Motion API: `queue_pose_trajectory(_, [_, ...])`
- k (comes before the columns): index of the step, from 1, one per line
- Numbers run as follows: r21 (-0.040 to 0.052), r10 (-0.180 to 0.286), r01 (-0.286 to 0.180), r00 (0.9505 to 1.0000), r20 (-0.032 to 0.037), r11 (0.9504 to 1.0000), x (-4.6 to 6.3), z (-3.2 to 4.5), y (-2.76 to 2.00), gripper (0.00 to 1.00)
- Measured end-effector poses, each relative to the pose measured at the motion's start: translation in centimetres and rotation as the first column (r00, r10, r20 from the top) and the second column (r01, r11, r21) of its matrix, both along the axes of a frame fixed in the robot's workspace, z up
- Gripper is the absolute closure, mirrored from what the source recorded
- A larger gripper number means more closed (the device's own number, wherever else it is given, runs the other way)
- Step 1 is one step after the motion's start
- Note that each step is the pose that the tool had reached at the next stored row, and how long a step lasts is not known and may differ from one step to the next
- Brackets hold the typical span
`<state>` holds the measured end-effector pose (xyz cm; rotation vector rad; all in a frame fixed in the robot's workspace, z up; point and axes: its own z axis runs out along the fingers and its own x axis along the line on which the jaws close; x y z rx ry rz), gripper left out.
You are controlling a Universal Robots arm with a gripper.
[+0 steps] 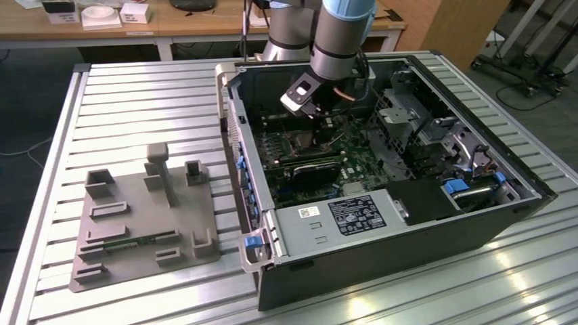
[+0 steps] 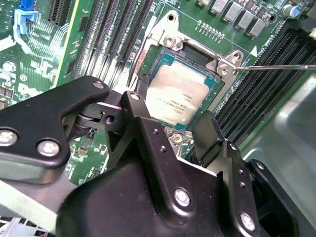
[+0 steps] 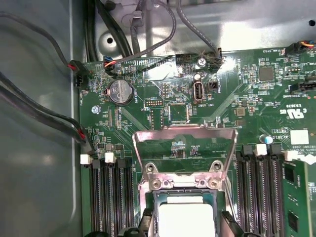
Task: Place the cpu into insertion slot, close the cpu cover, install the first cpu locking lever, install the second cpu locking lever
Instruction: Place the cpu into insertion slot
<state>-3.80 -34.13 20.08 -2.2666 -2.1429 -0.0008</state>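
The cpu point(image 2: 177, 96), a square chip with a silver-grey top, lies flat in the insertion slot point(image 2: 197, 53), also seen in the first wrist view as cpu point(image 3: 186, 219). The cpu cover point(image 3: 185, 133), a silver frame with a square window, stands raised on its hinge beyond the slot. My gripper point(image 2: 170, 111) hovers just above the chip, open, with one black fingertip point(image 3: 145, 219) on each side and a gap to the chip's edges. A thin wire locking lever point(image 2: 276, 67) sticks out sideways from the socket corner. In the exterior view the gripper point(image 1: 312, 112) reaches into the open computer case point(image 1: 271, 267).
Long black memory slots point(image 3: 108, 197) flank the socket on both sides. A coin battery point(image 3: 120, 92) and cable bundles point(image 3: 44, 123) lie beyond the cover. Drive cages point(image 1: 424, 128) crowd the case at the exterior view's right. A grey fixture plate point(image 1: 135, 217) sits on the table beside the case.
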Motion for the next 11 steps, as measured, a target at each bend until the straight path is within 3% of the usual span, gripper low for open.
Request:
queue_pose_trajectory(7, [-0.0064,0.024,-0.024,0.9997,-0.0002,0.9997,0.00,0.73,0.01,0.38])
queue_pose_trajectory(9, [-0.0103,0.032,-0.032,0.9995,-0.0002,0.9994,-0.06,0.83,0.01,0.51])
queue_pose_trajectory(11, [-0.0118,0.033,-0.033,0.9994,-0.0005,0.9994,-0.18,0.92,0.00,0.57])
